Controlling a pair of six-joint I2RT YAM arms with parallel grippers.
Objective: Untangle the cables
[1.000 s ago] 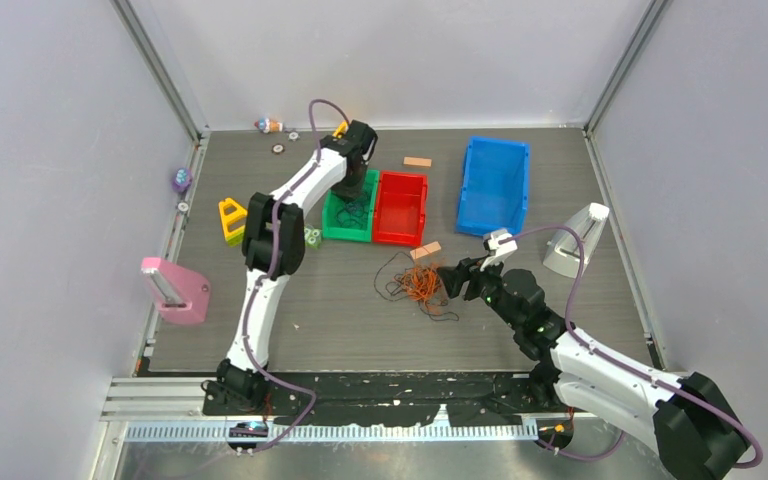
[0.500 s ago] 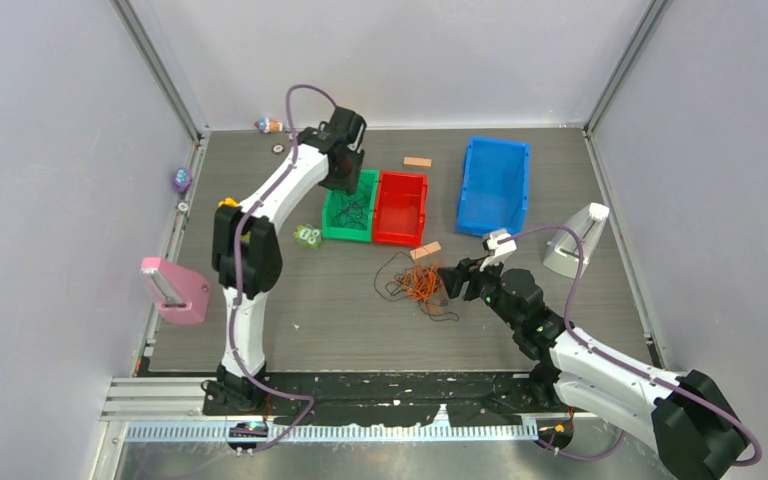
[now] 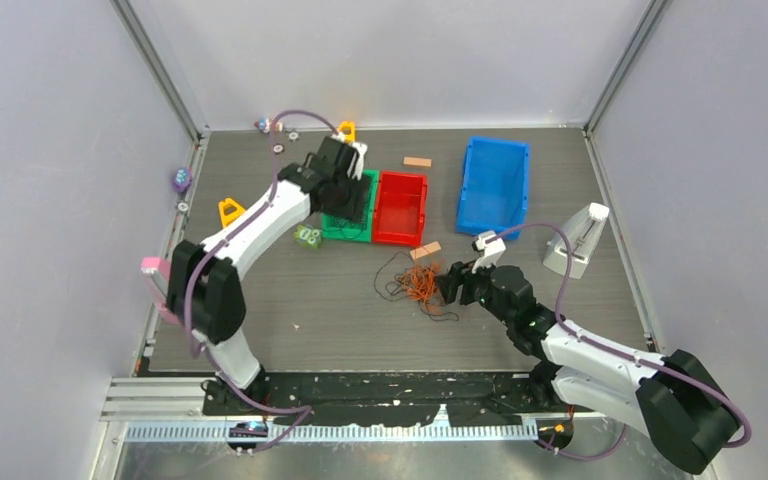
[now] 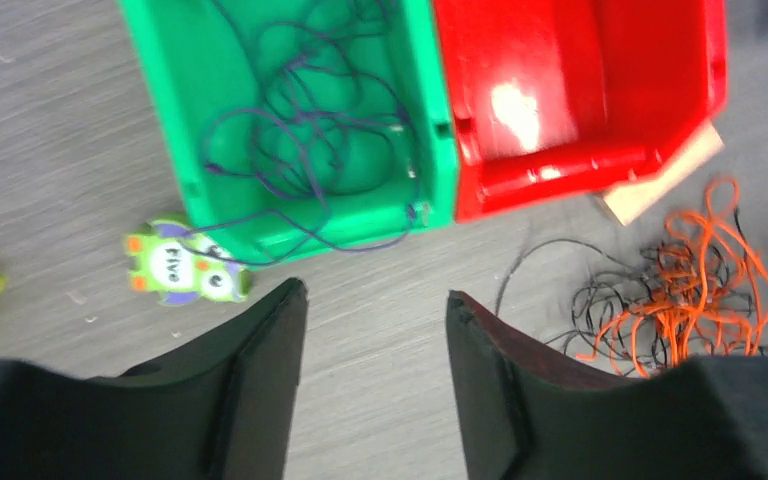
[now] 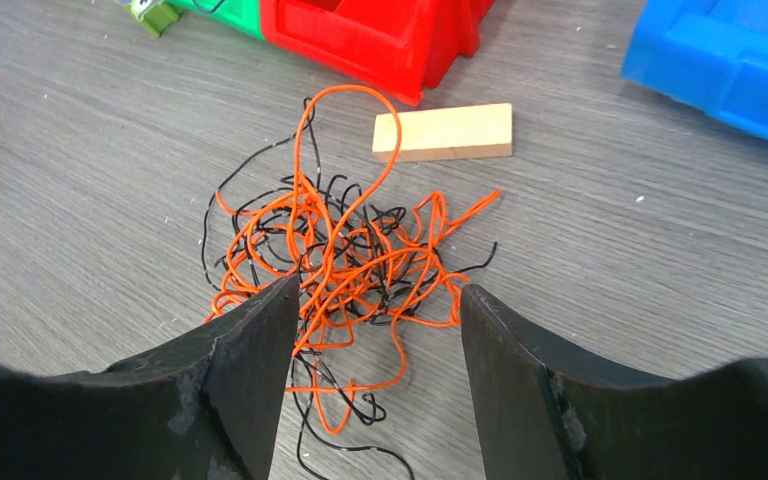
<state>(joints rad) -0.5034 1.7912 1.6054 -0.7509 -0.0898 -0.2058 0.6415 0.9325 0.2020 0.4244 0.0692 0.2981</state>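
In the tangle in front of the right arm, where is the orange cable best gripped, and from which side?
Probably its tall loop, which lies clear of the clump, beside the wooden block. Come down from above with the open right pincer astride one side of it; inside the clump, orange and black wires cross too densely to single one out.

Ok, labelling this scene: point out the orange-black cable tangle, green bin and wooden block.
orange-black cable tangle (image 5: 340, 268), right wrist view, dense middle of clump.
green bin (image 4: 182, 92), left wrist view, bare left inner wall.
wooden block (image 5: 443, 132), right wrist view, middle of top face.
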